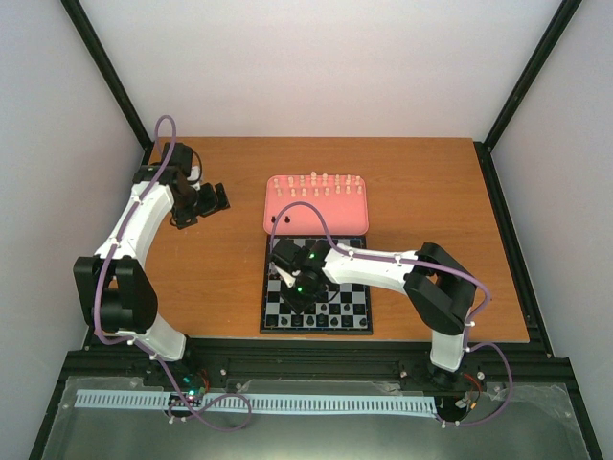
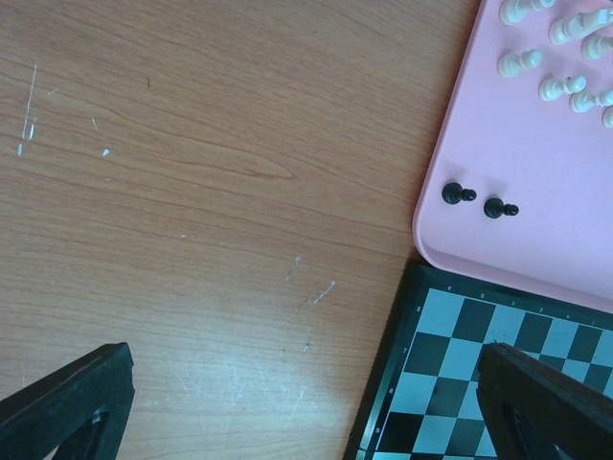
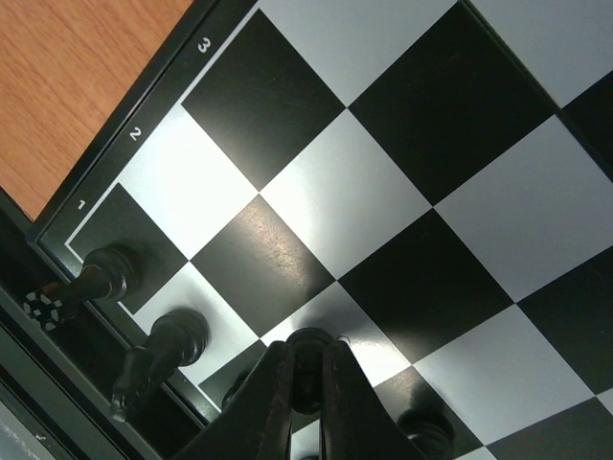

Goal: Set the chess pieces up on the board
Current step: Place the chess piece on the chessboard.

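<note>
The board [image 1: 356, 309] lies near the table's front, below the pink tray [image 1: 316, 224]. My right gripper [image 3: 306, 356] is low over the board's near-left corner [image 3: 383, 192], shut on a black pawn-like chess piece [image 3: 311, 337] whose base rests on a light square in the second row. Other black pieces [image 3: 107, 278] stand along the first row beside it. Cream-white pieces [image 2: 522, 64] and two black pieces [image 2: 458, 194] stand on the tray [image 2: 536, 230]. My left gripper [image 2: 302, 359] hovers open over bare wood left of the board, holding nothing.
In the top view my left gripper [image 1: 203, 203] sits left of the tray, the right gripper [image 1: 299, 287] over the board's left half. Black frame posts rise at the table's back corners. A rail runs along the near edge.
</note>
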You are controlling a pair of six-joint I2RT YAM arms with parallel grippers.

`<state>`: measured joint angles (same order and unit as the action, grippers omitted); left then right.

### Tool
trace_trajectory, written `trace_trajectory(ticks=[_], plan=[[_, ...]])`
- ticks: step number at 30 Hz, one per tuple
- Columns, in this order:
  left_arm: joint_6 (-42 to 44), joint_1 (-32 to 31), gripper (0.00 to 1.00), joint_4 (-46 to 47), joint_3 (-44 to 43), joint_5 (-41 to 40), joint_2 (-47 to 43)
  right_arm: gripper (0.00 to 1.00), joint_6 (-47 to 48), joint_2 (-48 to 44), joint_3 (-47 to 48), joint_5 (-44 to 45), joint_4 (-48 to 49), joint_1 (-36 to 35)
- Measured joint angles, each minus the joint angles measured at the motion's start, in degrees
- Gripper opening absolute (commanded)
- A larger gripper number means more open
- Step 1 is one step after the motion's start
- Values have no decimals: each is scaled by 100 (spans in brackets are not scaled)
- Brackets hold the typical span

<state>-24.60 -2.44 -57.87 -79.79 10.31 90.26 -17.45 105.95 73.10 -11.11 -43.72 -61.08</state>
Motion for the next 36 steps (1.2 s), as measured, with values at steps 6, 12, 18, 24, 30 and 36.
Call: trace_trajectory(ticks=[6,12,18,24,30,36], plan=[[0,0,100,0,26,-2,0,13,-4,76,0,2,-20,0],[0,0,100,0,26,-2,0,14,-17,103,2,50,-35,-4],[0,0,100,2,28,0,0,19,-26,105,2,146,-57,-7],[0,0,100,2,28,-2,0,27,9,105,2,179,-85,-7],[0,0,100,0,28,-2,2,31,85,105,63,236,-125,-7],[0,0,100,0,26,-2,35,41,229,103,413,424,-227,-2]])
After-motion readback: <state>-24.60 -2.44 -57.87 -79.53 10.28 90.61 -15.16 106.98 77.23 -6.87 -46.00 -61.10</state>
